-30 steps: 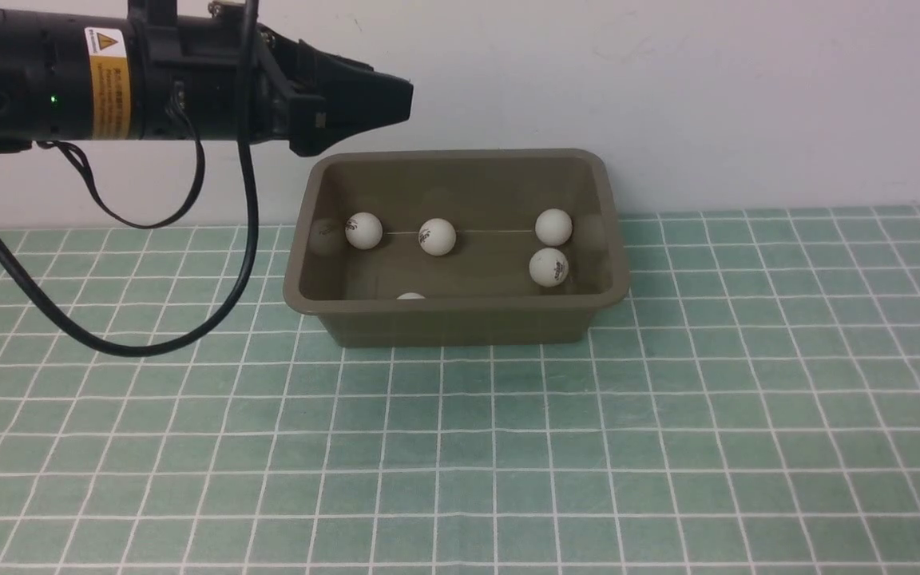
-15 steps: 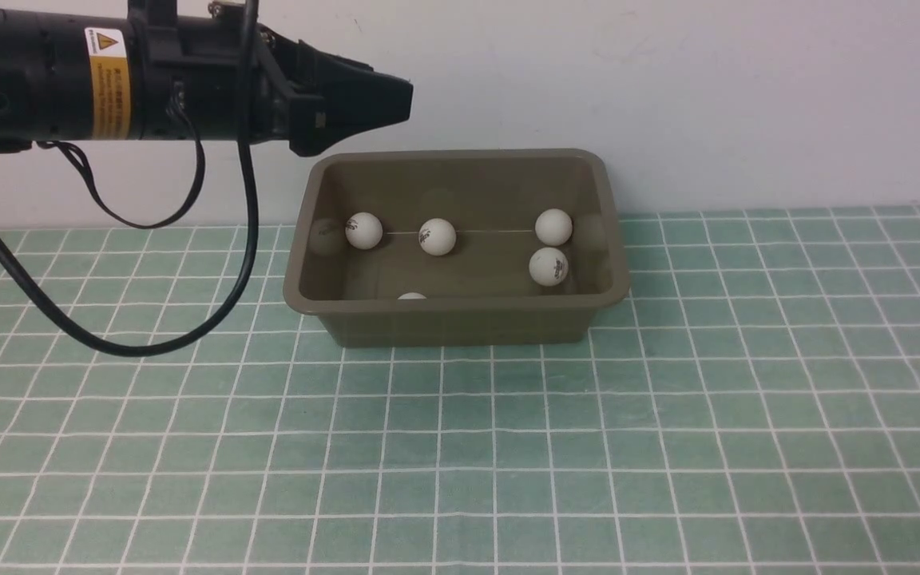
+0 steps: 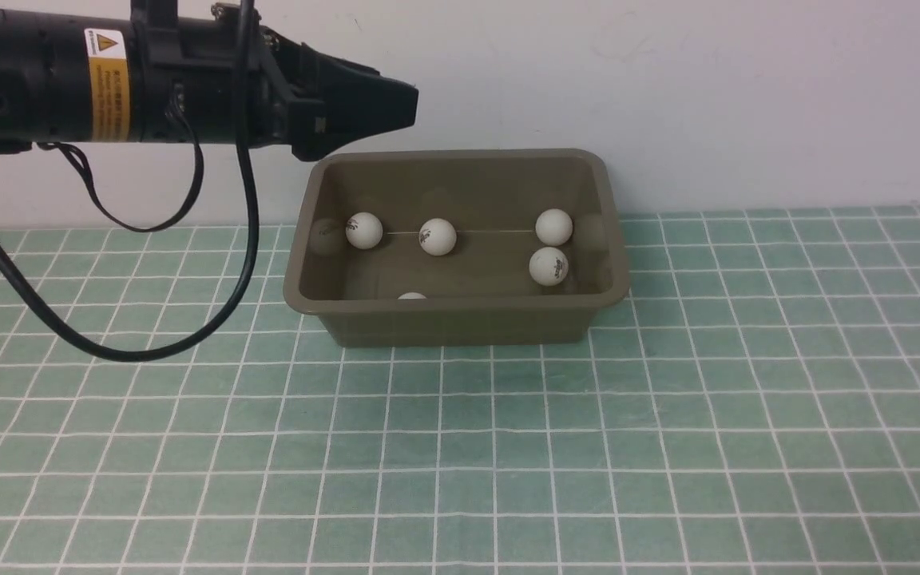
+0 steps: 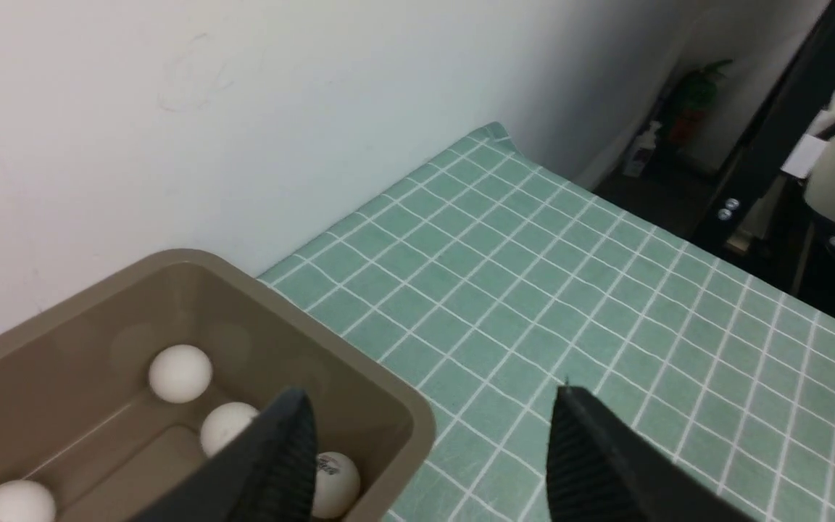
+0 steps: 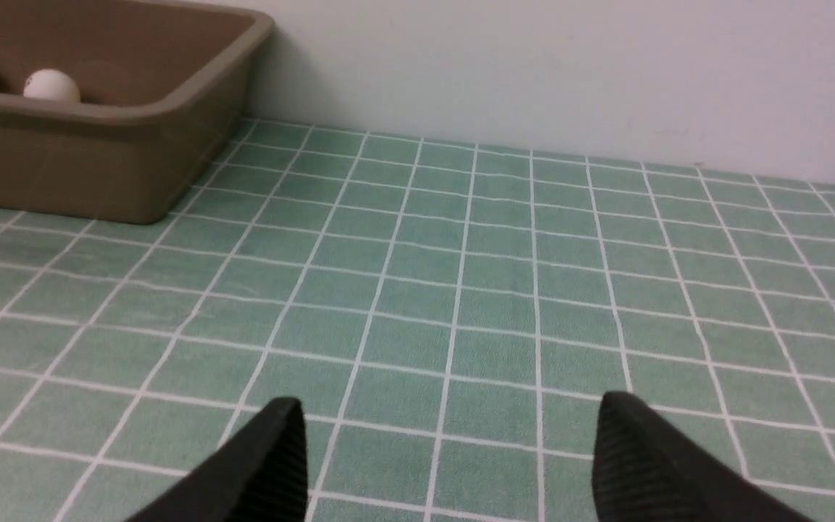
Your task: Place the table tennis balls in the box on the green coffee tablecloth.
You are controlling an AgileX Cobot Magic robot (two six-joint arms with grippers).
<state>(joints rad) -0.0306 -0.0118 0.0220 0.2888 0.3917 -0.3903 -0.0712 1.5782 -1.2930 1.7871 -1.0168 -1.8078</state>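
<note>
The olive-brown box stands on the green coffee tablecloth near the back wall. Several white table tennis balls lie inside it: one, another, a third, and more by the near wall. My left gripper hovers above the box's left rim. In the left wrist view this gripper is open with nothing between its fingers, and balls show below in the box. My right gripper is open and empty, low over the cloth to the right of the box.
A white wall rises directly behind the box. The left arm's black cable loops down to the cloth left of the box. The cloth's right end drops off beside the wall.
The left arm has edged slightly to the right, over the box's left rim. The balls and the box have not moved.
</note>
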